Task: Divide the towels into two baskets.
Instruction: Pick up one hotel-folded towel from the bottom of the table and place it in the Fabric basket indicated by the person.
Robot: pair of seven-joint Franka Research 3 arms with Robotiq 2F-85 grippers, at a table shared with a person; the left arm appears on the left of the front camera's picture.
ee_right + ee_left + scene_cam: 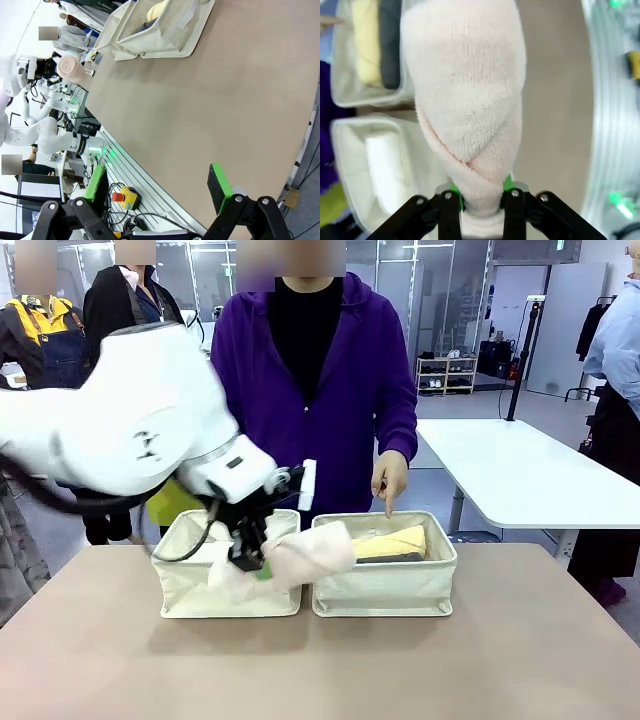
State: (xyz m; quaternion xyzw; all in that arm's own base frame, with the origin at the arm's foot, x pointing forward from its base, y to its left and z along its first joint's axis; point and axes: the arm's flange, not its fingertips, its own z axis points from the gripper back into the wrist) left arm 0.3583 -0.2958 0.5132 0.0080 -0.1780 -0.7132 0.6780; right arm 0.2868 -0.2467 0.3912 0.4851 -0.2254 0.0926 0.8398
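My left gripper [250, 558] [480, 194] is shut around the pale pink-cream towel [300, 558] [470, 100]. The roll hangs tilted over the front of the left basket [190, 595], reaching toward the right basket [385, 590]. A white towel [387, 170] lies in the left basket [345, 145]. The pale yellow towel [395, 540] [364, 45] and the dark grey towel [390, 558] [390, 40] lie side by side in the right basket [340, 90]. My right gripper [157, 192] stands open above bare tabletop, far from the baskets.
A person in a purple top stands behind the baskets, one hand [388, 480] pointing down at the right basket. The brown table [450, 670] stretches in front of the baskets. A white table [520, 475] stands at the back right.
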